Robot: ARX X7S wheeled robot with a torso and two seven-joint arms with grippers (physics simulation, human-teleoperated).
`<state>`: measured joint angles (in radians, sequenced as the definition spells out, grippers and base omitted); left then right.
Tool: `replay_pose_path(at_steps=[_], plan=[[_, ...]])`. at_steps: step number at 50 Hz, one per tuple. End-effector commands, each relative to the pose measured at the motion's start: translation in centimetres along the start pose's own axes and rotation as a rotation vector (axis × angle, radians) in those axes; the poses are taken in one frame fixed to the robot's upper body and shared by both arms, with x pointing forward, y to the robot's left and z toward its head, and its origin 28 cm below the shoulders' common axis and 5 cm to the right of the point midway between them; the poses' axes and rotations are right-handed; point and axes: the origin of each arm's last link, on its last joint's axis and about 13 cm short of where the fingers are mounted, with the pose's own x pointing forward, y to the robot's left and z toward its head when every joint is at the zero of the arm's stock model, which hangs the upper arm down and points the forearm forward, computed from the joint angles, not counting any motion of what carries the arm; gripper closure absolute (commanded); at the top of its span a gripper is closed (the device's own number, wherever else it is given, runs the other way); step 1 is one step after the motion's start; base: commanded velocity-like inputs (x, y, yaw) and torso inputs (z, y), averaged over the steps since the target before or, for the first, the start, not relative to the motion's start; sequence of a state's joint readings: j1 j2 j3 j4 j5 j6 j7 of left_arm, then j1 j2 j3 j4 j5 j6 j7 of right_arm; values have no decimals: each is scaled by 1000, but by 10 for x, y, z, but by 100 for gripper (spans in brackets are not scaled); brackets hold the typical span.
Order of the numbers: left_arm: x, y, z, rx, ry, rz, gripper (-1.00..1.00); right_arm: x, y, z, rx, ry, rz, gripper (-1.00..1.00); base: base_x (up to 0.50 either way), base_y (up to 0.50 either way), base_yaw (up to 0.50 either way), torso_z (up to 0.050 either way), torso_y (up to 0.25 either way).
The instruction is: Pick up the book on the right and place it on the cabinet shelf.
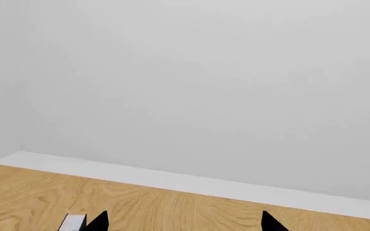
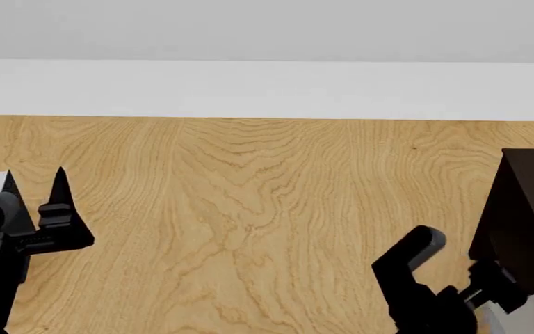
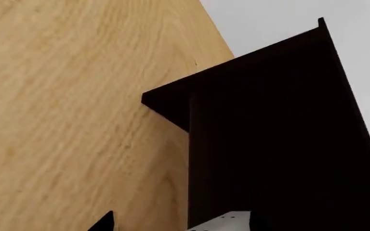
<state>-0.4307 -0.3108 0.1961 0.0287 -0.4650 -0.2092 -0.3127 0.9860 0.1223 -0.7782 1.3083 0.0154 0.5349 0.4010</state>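
Observation:
No grey book shows plainly in any view. The dark brown cabinet [image 2: 527, 216] stands at the right edge of the head view and fills much of the right wrist view [image 3: 275, 134]. My right gripper [image 2: 457, 261] is low beside the cabinet's near corner, jaws wide apart, with a pale grey edge between them. Two dark fingertips show in the right wrist view. A small pale grey piece [image 3: 227, 221] lies at that view's edge against the cabinet; I cannot tell what it is. My left gripper [image 2: 21, 191] is open and empty over the floor, and also shows in the left wrist view [image 1: 185, 224].
A light wooden floor [image 2: 248, 209] runs to a white skirting board [image 2: 267, 87] under a plain pale wall [image 1: 204, 86]. A pale grey patch [image 2: 522, 320] shows at the head view's lower right corner, under the cabinet's edge.

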Motion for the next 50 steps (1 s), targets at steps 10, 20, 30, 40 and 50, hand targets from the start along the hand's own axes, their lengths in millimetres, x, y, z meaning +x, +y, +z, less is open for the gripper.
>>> replay_pose_path(at_steps=[10,20,30,40,50], plan=[[1,0,-3,-6,3,-1,-100,4,4,4,282,-75,161,-100,0,0,0,0,0],[1,-1,-2,-6,3,-4,-100,3,5,10,301,-107,167,-100,0,0,0,0,0],[1,-2,-4,-7,5,-6,-100,-2,12,13,365,-58,253,-100,0,0,0,0,0],[0,-2,-4,-10,6,-6,-100,-6,15,10,375,36,299,-100,0,0,0,0,0],[0,-2,-5,-13,7,-3,-100,-8,17,3,415,122,373,-100,0,0,0,0,0]])
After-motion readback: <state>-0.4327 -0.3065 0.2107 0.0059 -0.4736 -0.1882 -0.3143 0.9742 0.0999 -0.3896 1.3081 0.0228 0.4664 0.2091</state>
